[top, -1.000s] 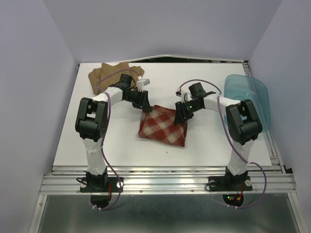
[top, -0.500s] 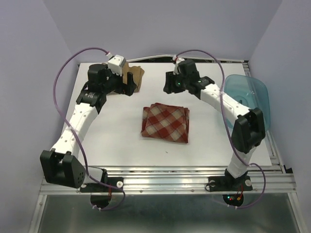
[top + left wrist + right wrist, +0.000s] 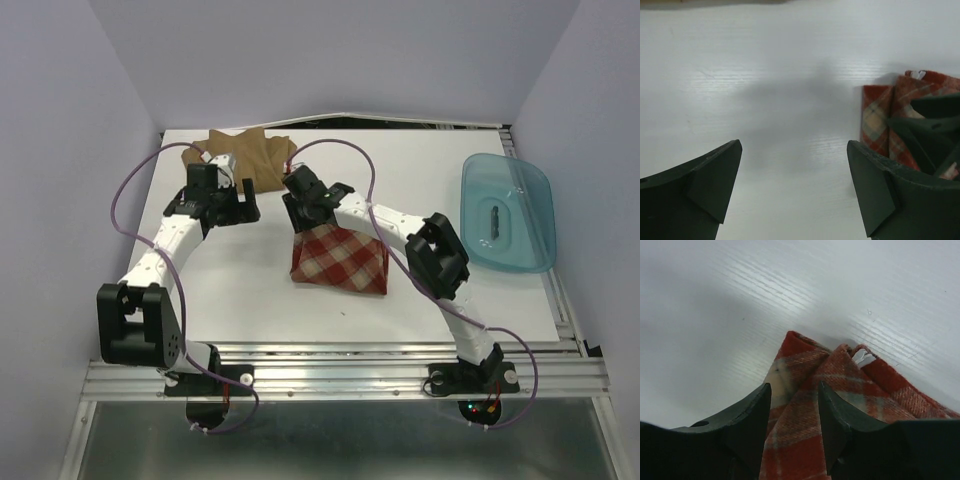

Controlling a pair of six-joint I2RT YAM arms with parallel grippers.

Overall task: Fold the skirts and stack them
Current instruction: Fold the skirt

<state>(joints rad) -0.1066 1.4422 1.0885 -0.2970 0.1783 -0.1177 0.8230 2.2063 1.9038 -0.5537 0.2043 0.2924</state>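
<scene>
The red-and-cream plaid skirt (image 3: 340,262) lies folded at the table's middle. My right gripper (image 3: 305,220) reaches across to its far left corner. In the right wrist view its fingers (image 3: 752,412) are apart above a raised fold of that plaid cloth (image 3: 805,405), so the right gripper (image 3: 794,390) is part open. The tan skirt (image 3: 250,155) lies crumpled at the back left. My left gripper (image 3: 240,212) hovers just left of the plaid skirt. In the left wrist view the left gripper (image 3: 794,150) is open over bare table, with the plaid edge (image 3: 879,117) to its right.
A translucent blue tub (image 3: 510,215) sits at the table's right edge. The right arm stretches across the plaid skirt's far side. Purple cables loop above both arms. The white table (image 3: 250,290) ends at a metal rail in front.
The left gripper has opened and risen, moving left, away from the plaid skirt. The right arm has swung left to above the skirt's far left corner.
</scene>
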